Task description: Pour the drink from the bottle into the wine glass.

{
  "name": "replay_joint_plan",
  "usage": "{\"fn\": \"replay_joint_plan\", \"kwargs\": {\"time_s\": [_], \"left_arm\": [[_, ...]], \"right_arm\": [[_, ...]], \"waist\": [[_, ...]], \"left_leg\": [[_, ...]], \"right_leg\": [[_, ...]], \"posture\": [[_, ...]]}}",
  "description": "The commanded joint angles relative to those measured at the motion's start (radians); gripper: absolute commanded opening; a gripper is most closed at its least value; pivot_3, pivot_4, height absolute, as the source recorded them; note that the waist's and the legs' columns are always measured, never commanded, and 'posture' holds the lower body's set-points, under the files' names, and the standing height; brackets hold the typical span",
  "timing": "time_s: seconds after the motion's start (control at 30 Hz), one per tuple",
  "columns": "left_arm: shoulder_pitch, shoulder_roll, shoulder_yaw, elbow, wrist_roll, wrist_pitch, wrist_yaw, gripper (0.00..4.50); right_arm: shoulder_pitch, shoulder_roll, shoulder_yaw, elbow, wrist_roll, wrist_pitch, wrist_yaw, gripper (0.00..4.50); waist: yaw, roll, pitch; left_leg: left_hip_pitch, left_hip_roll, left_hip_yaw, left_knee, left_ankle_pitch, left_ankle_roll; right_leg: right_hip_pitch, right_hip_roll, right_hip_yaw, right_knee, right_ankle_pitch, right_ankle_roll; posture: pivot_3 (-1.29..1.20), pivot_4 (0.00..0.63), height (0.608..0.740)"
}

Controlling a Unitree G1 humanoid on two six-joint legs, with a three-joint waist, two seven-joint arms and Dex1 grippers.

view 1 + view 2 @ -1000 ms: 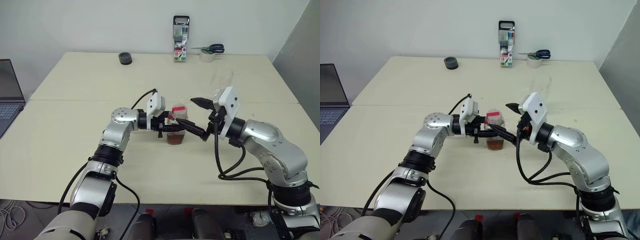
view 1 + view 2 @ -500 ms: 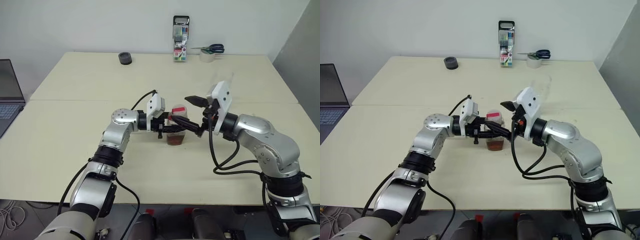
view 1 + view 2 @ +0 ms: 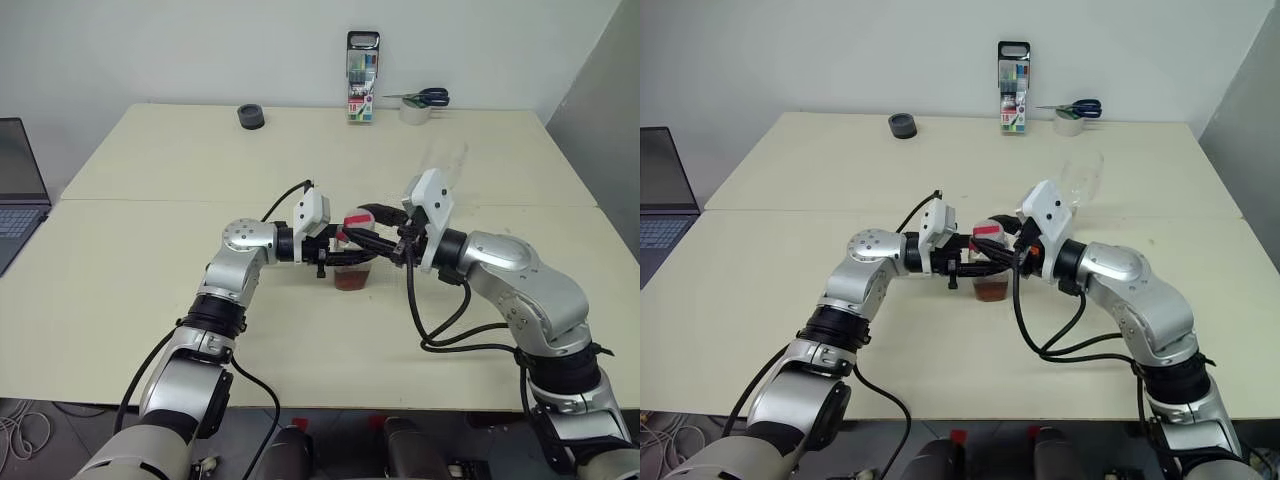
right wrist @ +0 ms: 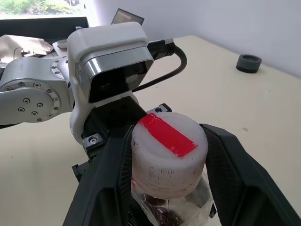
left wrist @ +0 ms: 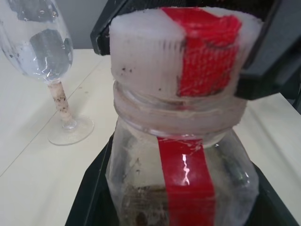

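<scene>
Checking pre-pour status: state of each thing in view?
bottle: upright on the table, held around the body
cap: still on, white with a red strip
drink: low in the bottle, none poured
wine glass: upright, empty
left gripper: shut on the bottle
right gripper: fingers either side of the cap, against it
marker pack: upright at the table's far edge

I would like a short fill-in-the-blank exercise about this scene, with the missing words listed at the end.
1. The left gripper holds the body of the ____.
2. The right gripper has its fingers on either side of the bottle's ____.
3. The wine glass stands upright on the ____.
4. The liquid in the bottle is reddish-____.

Missing words: bottle; cap; table; brown
</scene>
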Motion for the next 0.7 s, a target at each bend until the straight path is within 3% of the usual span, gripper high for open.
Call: {"fn": "replay_joint_plan", "kwargs": {"time_s": [0.03, 0.2, 0.37, 0.57, 0.7], "left_arm": [[0.007, -0.001, 0.004, -0.053, -0.016, -0.002, -0.004, 1.71], [0.018, -0.003, 0.002, -0.069, -0.018, 0.006, 0.002, 1.71], [0.024, 0.002, 0.007, -0.071, -0.016, 0.005, 0.008, 1.71], [0.038, 0.019, 0.027, -0.069, -0.016, 0.007, 0.038, 1.71], [0.039, 0.055, 0.068, -0.057, -0.024, 0.021, 0.074, 1.71]], "right_arm": [[0.010, -0.027, -0.005, -0.048, -0.086, -0.119, -0.004, 1.82], [0.055, -0.007, -0.033, -0.063, -0.073, -0.150, -0.006, 1.73], [0.103, 0.012, -0.157, -0.110, 0.038, -0.055, -0.036, 1.72], [0.302, -0.050, -0.321, -0.173, 0.136, 0.036, -0.044, 1.72], [0.452, -0.076, -0.262, -0.108, 0.019, -0.013, -0.067, 1.72]], "waist": [[0.000, 0.000, 0.000], [0.000, 0.000, 0.000], [0.002, 0.000, 0.000], [0.007, 0.000, 0.000], [0.001, 0.000, 0.000]], "left_leg": [[0.000, 0.000, 0.000, 0.000, 0.000, 0.000], [0.000, 0.000, 0.000, 0.000, 0.000, 0.000], [0.000, 0.000, 0.000, 0.000, 0.000, 0.000], [0.000, 0.000, 0.000, 0.000, 0.000, 0.001], [0.001, 0.001, 0.002, 0.000, -0.001, 0.002]], "right_leg": [[0.000, 0.000, 0.000, 0.000, 0.000, 0.000], [0.000, 0.000, 0.000, 0.000, 0.000, 0.000], [0.000, 0.000, 0.000, 0.000, 0.000, 0.000], [0.001, 0.000, 0.000, -0.001, 0.000, 0.000], [0.001, 0.001, 0.001, 0.000, 0.000, 0.000]], "posture": [[0.00, 0.150, 0.740], [0.00, 0.150, 0.740], [0.00, 0.150, 0.740], [0.00, 0.150, 0.740], [0.00, 0.150, 0.740]]}}
